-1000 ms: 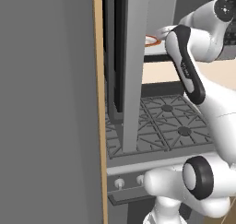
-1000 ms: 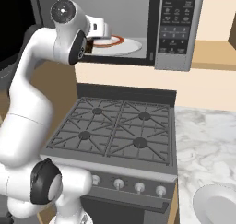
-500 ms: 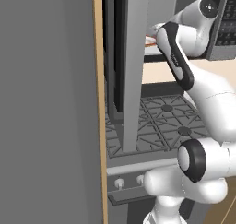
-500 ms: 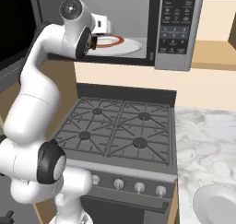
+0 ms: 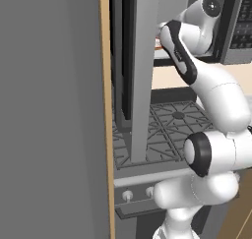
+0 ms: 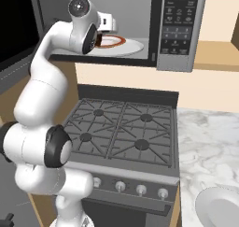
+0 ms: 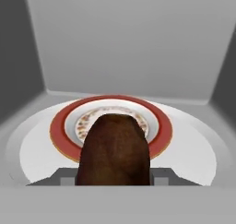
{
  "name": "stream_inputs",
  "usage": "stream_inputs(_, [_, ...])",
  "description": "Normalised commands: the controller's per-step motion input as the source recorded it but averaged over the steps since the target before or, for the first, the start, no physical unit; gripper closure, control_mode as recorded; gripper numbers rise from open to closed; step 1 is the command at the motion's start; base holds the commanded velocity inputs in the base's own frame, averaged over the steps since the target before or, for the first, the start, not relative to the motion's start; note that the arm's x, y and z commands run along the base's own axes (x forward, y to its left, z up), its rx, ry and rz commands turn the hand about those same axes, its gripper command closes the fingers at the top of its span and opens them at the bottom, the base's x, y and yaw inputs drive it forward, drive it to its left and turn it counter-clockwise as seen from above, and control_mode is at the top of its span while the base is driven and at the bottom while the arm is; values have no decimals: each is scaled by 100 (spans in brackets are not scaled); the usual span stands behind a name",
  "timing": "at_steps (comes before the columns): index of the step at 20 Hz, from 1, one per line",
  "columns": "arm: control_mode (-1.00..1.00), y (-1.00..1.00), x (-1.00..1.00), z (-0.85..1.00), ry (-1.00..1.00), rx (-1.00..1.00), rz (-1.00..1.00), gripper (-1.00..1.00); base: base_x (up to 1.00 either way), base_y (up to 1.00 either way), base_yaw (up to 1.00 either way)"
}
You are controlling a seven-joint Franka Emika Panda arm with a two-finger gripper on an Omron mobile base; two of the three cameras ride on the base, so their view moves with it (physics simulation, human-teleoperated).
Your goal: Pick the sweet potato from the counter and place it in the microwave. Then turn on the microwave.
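At the far left of the right base view, the microwave's dark glass door (image 6: 18,30) is swung wide open. Next to it the white arm bends up from the base and reaches into the microwave (image 6: 140,25), which sits above the gas stove (image 6: 123,132). The end effector (image 6: 106,29) is just inside the opening, over the left side of the white round plate (image 6: 130,46) with the orange-red ring.

From the hand view, the sweet potato (image 7: 114,149) is big and close, a dark brown lump. Its long axis runs away from the camera, with the rounded far end pointing toward the grey back wall of the microwave. It is squeezed between the two fingers, whose grey tips (image 7: 162,176) peek out on each side, so the end effector is clamped on it. It is above the plate (image 7: 184,144), over the near part of the red ring. I cannot tell if it touches the plate.

Further right is the button panel (image 6: 178,25). At the far right lies the marbled worktop (image 6: 210,151), with a white dish (image 6: 219,207) near its front corner.
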Motion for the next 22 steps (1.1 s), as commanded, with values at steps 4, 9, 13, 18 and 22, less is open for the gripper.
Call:
stream_inputs(4, [-100,4,37,-2,0,0,0,100,0,0,0])
stream_inputs(9, [-100,0,34,-4,0,0,0,100,0,0,0])
stream_inputs(13, [-100,4,35,-9,0,0,0,100,0,0,0])
stream_inputs(18, [-100,3,33,-13,0,0,0,100,0,0,0])
stream_inputs(22, [-100,1,29,-13,0,0,0,100,0,0,0])
